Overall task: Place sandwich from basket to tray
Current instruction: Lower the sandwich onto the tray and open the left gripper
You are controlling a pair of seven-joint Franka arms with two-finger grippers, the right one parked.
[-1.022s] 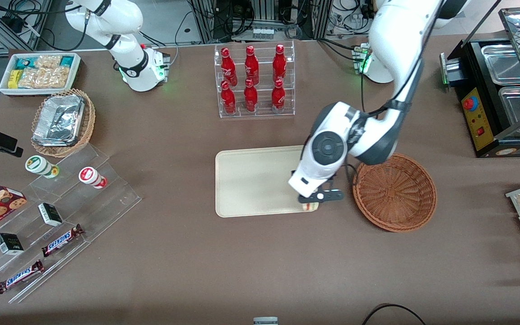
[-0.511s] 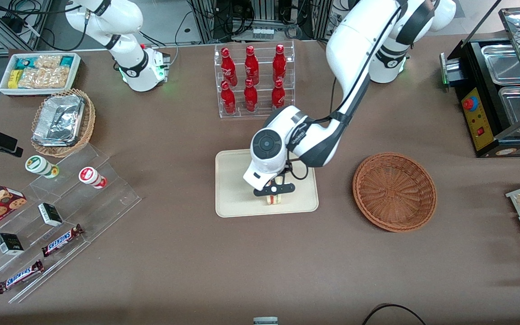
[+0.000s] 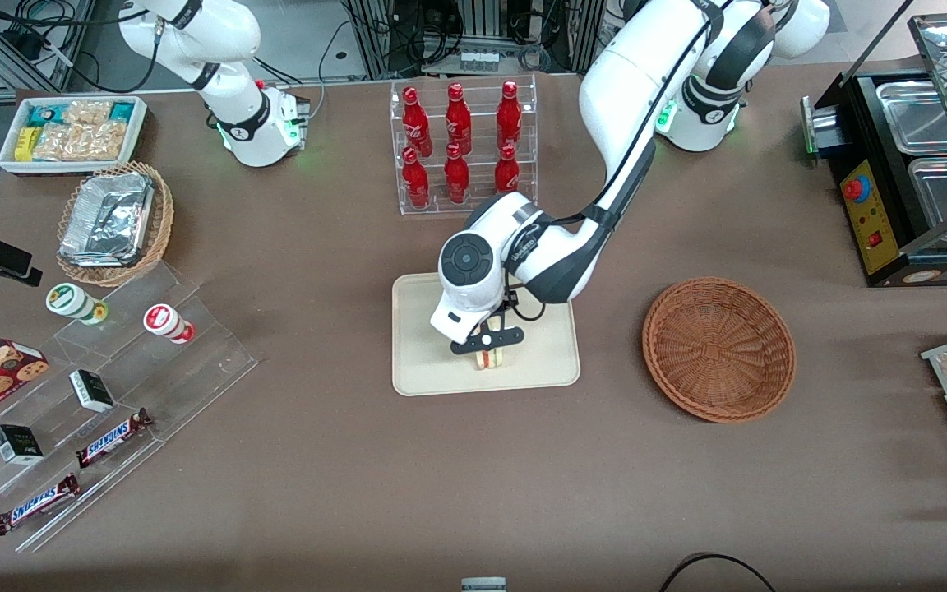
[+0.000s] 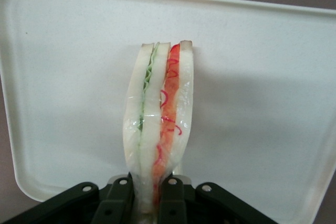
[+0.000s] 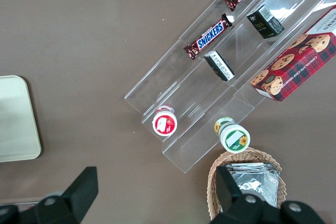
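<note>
The gripper (image 3: 487,348) hangs over the tray (image 3: 424,366), its two fingers (image 4: 119,195) pinched on one sandwich (image 4: 159,124) held edge-up above the tray's middle, nearer the edge facing the front camera. One basket (image 3: 718,349) sits on the table (image 3: 317,460) beside the tray, toward the working arm's end. Six red bottles (image 3: 458,141) stand in a rack.
</note>
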